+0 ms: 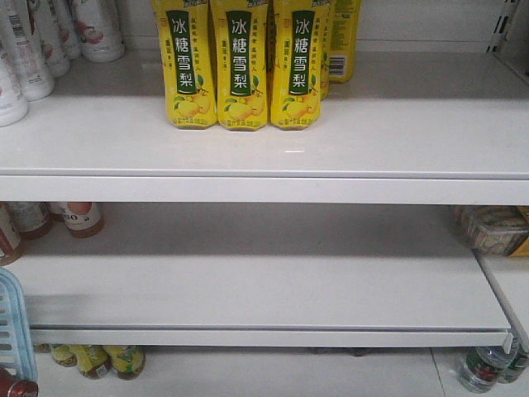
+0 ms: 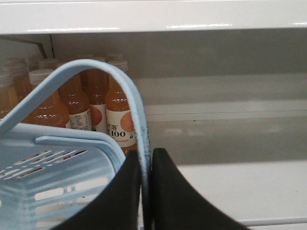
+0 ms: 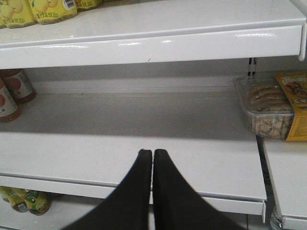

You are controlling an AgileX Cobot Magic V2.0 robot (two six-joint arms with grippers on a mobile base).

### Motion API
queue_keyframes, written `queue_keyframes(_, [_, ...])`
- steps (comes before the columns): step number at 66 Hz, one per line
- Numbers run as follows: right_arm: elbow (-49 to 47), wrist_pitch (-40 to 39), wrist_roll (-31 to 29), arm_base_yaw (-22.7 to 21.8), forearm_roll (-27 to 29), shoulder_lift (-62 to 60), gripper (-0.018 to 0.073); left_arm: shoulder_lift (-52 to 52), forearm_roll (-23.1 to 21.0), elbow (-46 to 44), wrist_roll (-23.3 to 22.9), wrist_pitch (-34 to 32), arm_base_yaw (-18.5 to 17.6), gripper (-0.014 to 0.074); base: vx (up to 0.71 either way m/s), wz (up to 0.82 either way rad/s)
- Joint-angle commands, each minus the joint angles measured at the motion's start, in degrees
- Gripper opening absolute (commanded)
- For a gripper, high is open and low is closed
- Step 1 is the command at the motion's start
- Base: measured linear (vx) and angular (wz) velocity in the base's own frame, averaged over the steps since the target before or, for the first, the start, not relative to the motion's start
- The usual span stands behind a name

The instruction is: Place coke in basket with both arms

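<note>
The light blue basket (image 2: 72, 143) fills the lower left of the left wrist view, and its handle (image 2: 96, 64) arches up over it. My left gripper (image 2: 146, 151) is shut on that handle, which runs down between the two black fingers. In the front view only a corner of the basket (image 1: 12, 322) shows at the lower left, with a dark red shape (image 1: 16, 387) just below it that may be the coke. Red also glints through the basket's slots (image 2: 29, 170). My right gripper (image 3: 152, 152) is shut on nothing, over the front edge of the middle shelf (image 3: 96, 158).
Yellow pear-drink bottles (image 1: 240, 66) and white bottles (image 1: 33, 41) stand on the upper shelf. Orange drink bottles (image 2: 120, 115) stand just behind the basket. A clear snack tray (image 3: 268, 110) and a yellow pack (image 3: 295, 105) sit at the right. Green bottles (image 1: 99, 360) stand below.
</note>
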Motion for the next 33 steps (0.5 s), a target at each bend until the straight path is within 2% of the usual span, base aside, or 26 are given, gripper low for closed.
queue_keyframes(1, [-1.2,-3.9,-0.3,0.0,-2.0,1.0,-0.0008,-1.3,2.2,-2.1,1.1,-10.1,0.1,-0.0006,0.0,0.0])
queue_keyframes(33, [-1.2,-3.9,-0.3,0.0,-2.0,1.0,-0.0008,-1.3,2.2,-2.1,1.1,-10.1,0.1,-0.0006,0.0,0.0])
